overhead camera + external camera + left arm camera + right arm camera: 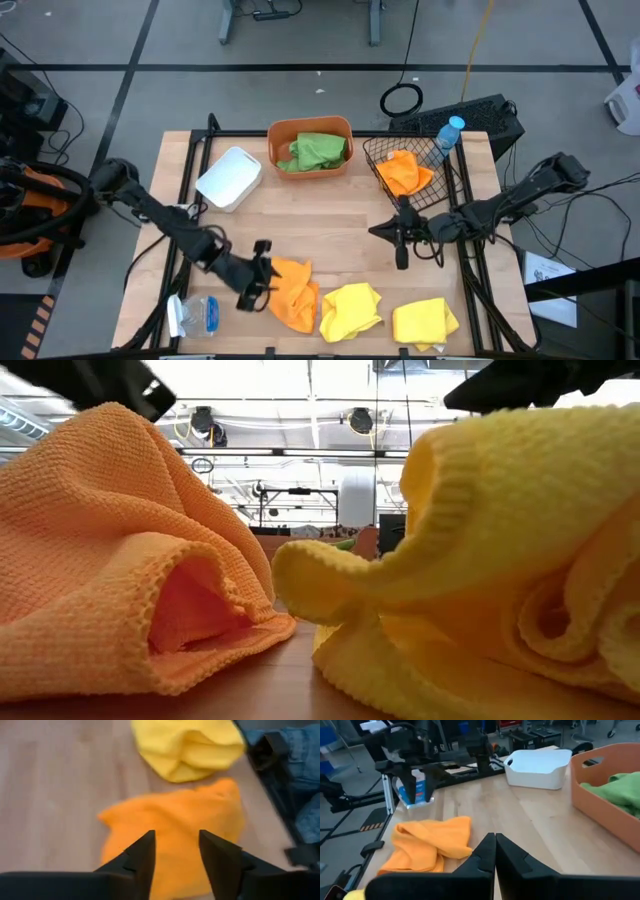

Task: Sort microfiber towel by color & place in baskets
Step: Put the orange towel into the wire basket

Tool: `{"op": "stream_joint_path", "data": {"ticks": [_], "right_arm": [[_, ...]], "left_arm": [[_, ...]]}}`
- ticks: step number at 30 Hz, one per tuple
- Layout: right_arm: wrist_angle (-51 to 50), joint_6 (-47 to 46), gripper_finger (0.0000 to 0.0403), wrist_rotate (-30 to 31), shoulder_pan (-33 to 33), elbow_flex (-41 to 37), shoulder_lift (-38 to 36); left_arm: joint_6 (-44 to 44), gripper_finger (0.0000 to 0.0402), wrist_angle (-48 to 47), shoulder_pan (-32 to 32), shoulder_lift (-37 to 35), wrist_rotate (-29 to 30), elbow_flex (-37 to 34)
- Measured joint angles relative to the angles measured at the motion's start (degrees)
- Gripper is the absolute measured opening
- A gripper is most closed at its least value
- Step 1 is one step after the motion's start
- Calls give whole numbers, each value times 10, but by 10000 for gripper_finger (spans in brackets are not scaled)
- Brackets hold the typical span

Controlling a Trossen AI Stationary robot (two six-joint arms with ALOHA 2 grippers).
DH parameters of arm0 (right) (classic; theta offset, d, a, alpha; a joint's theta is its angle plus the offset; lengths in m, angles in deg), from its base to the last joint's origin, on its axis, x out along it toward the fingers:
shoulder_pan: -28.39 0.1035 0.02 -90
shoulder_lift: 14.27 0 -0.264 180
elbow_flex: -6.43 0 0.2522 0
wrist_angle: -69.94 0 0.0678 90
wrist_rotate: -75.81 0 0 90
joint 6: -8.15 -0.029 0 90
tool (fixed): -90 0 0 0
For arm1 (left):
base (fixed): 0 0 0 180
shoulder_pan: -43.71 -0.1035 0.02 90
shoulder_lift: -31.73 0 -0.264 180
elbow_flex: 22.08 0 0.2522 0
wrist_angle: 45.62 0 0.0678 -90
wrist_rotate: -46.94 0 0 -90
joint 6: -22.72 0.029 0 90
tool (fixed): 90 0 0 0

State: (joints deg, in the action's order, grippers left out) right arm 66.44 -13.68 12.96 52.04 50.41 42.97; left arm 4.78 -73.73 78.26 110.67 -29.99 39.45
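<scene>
An orange towel (pixel 291 291) lies crumpled flat on the table near its near edge, and it also shows in the left wrist view (pixel 175 820) and the right wrist view (pixel 432 842). My left gripper (pixel 268 272) (pixel 176 845) is open just above the towel's left side, one finger on each side of a fold, apart from it. Two yellow towels (pixel 350 310) (pixel 425 322) lie to its right. A green towel (pixel 318 152) sits in the orange tub (pixel 338 128). Another orange towel (pixel 405 172) is in the black mesh basket (pixel 375 150). The white tub (pixel 230 178) holds nothing. My right gripper (pixel 378 232) (pixel 495 842) is shut, hovering at mid-table.
A clear bottle with a blue cap (pixel 450 133) stands in the mesh basket. A clear plastic pack (pixel 198 315) lies at the near left corner. Bare wood shows in the table's middle (pixel 320 215). A black frame edges the table (pixel 190 165).
</scene>
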Motion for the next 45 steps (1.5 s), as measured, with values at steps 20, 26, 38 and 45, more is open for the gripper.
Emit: {"op": "stream_joint_path", "data": {"ticks": [20,26,38,45], "right_arm": [[121,6,0,-2,35,0,65],[123,16,0,1,35,0,65],[214,45,2,52,36,0,110],[286,159,61,63,36,26,159]], "left_arm": [[52,195,147,42,175,98,-1],[111,23,151,28,152,98,5],[264,7,132,-37,36,193,35],[316,7,144,-108,10,196,41]]}}
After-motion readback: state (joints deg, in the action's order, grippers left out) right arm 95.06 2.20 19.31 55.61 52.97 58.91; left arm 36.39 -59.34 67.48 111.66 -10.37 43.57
